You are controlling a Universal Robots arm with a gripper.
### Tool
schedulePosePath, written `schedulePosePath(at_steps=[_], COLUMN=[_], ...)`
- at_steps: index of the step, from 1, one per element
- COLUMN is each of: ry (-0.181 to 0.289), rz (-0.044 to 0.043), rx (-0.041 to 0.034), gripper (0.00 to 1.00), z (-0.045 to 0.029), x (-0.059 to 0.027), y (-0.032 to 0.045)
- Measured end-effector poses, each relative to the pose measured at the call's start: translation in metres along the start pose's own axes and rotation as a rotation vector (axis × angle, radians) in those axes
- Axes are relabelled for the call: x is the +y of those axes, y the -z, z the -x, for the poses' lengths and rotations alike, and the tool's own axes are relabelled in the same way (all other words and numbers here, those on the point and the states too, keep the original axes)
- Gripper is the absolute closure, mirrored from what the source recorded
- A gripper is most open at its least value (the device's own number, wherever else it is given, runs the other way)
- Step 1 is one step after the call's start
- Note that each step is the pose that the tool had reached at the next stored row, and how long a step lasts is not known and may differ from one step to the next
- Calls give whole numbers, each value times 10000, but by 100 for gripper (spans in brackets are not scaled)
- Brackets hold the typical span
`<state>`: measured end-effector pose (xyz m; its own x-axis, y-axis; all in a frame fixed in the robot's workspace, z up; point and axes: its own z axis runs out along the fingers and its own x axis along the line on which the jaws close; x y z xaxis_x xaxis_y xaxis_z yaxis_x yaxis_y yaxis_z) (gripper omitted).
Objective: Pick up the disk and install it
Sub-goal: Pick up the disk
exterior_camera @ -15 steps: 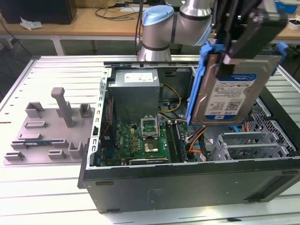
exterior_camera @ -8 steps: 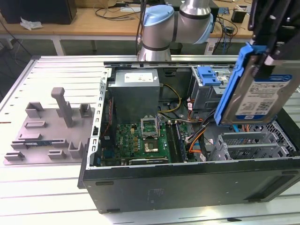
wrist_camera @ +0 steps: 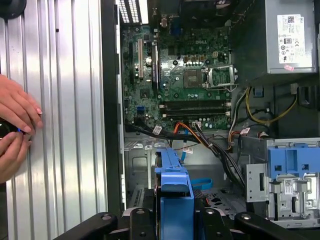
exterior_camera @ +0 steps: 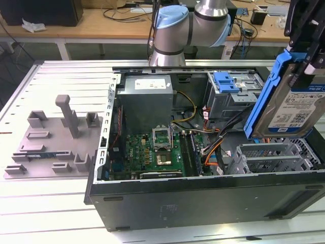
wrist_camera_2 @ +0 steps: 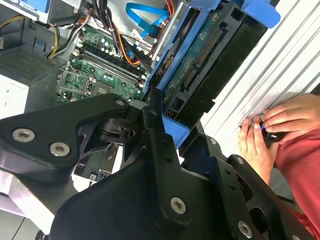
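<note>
Your gripper [wrist_camera_2: 167, 131] has its jaws clamped on the disk [exterior_camera: 296, 104] — held by the blue frame at one end, with the label side facing the exterior camera. The disk hangs on edge, tilted, above the open computer case [exterior_camera: 203, 198], over the drive cage [exterior_camera: 269, 157] at the exterior view's right. Off to the side lie the motherboard [exterior_camera: 160, 150] and a run of cables [wrist_camera: 205, 142]. The grey power supply [exterior_camera: 147, 96] sits at the case's far end. A person's hands [wrist_camera: 15, 127] are over the ribbed table [wrist_camera: 65, 100], near the case wall — take note.
</note>
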<state>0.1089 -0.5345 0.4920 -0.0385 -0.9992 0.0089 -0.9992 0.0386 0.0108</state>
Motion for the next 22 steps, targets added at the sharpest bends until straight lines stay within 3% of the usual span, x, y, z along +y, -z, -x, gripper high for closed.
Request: schedulePosePath(at_steps=[5, 12, 17, 22], ry=[0, 1, 1, 2], rz=[0, 2, 2, 2], rx=[-4, -84, -86, -163], gripper=[64, 64, 64, 64], z=[0, 0, 0, -1], x=[-2, -1, -1, -2], y=[-5, -24, -25, -29])
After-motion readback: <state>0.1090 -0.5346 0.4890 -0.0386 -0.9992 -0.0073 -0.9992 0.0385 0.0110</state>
